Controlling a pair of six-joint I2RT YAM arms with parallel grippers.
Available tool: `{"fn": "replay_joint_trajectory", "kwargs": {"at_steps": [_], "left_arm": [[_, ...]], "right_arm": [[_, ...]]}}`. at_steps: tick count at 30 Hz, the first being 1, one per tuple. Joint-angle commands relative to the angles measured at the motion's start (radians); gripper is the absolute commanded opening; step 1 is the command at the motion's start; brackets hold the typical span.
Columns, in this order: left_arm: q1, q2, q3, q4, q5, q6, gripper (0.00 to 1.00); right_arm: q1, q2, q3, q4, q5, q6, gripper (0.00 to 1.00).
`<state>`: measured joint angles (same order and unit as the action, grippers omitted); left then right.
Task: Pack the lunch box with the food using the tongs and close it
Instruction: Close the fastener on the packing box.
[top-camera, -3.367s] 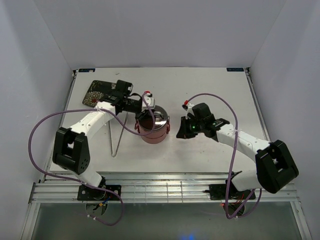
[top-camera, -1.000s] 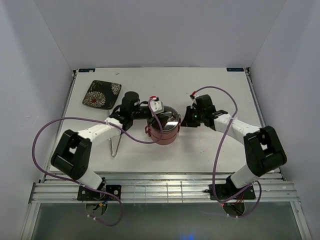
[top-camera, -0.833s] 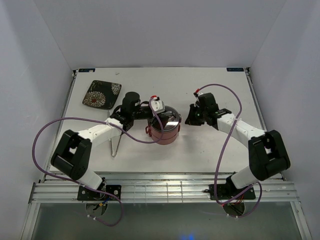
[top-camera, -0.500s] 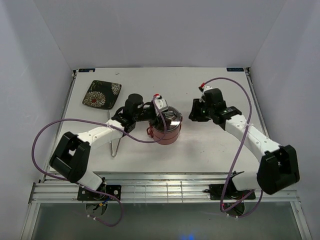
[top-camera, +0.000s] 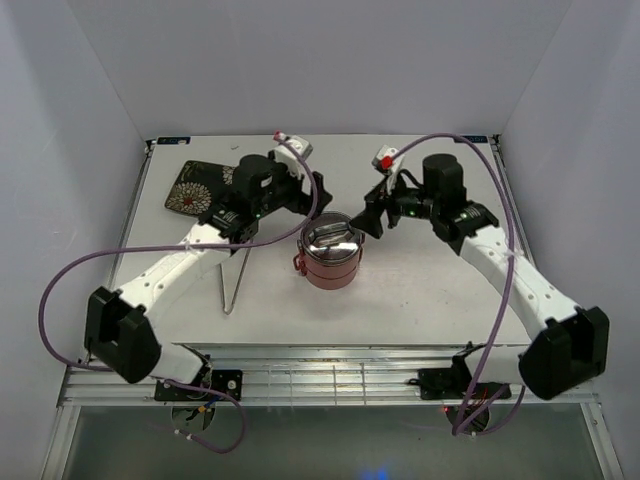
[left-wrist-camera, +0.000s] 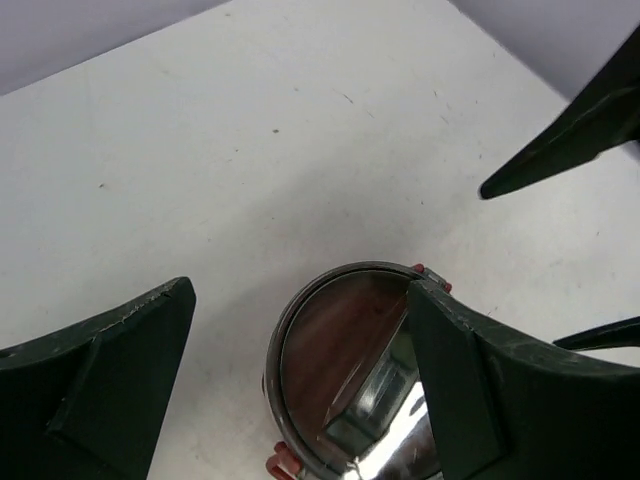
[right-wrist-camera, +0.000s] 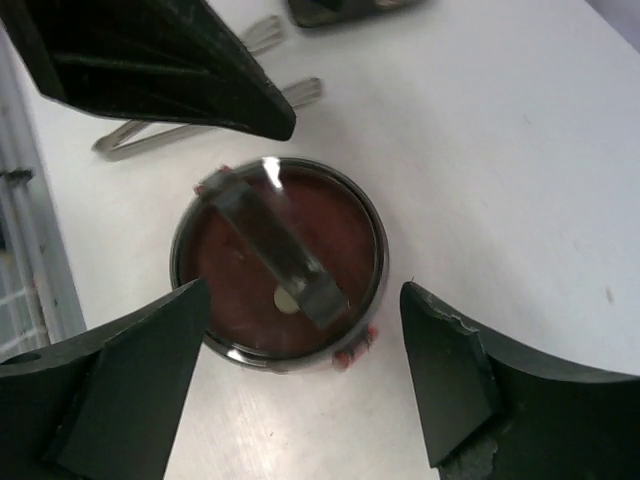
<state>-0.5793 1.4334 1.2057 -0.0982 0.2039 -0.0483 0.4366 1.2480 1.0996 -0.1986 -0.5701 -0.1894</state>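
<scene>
Nearby, tongs and plate lie left of the lunch box.

Top camera looks down from the near edge over the whole white table; both wrist cameras closely overlook its round dark-red metal-lidded tiffin.

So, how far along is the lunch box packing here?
Done: the lunch box stands stacked, grey top lid on; the tongs lie on the table. In hand: nothing; the left gripper and right gripper hang open above it. Left: securing the lid with the side clasps; contents are hidden.
</scene>
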Motion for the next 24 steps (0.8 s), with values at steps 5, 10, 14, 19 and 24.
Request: {"fn": "replay_joint_trajectory", "kwargs": {"at_steps": [5,10,14,19,24], "left_arm": [[0.062,-0.264,-0.245,-0.044,-0.064,-0.237,0.98],[0.07,-0.289,-0.264,-0.251,-0.277,-0.324,0.87],[0.085,-0.228,-0.247,-0.353,-0.299,-0.387,0.66],[0.088,-0.339,-0.351,-0.287,-0.371,-0.42,0.78],[0.131,-0.35,-0.356,-0.267,-0.209,-0.431,0.97]], "right_arm": [[0.028,0.283,0.356,-0.36,-0.347,-0.464,0.89],[0.06,0.373,0.44,-0.44,-0.329,-0.576,0.88],[0.1,0.396,0.427,-0.466,-0.289,-0.608,0.86],[0.171,0.456,0.451,-0.488,-0.166,-0.605,0.86],[0.177,0.501,0.468,-0.486,-0.157,-0.593,0.81]]}}
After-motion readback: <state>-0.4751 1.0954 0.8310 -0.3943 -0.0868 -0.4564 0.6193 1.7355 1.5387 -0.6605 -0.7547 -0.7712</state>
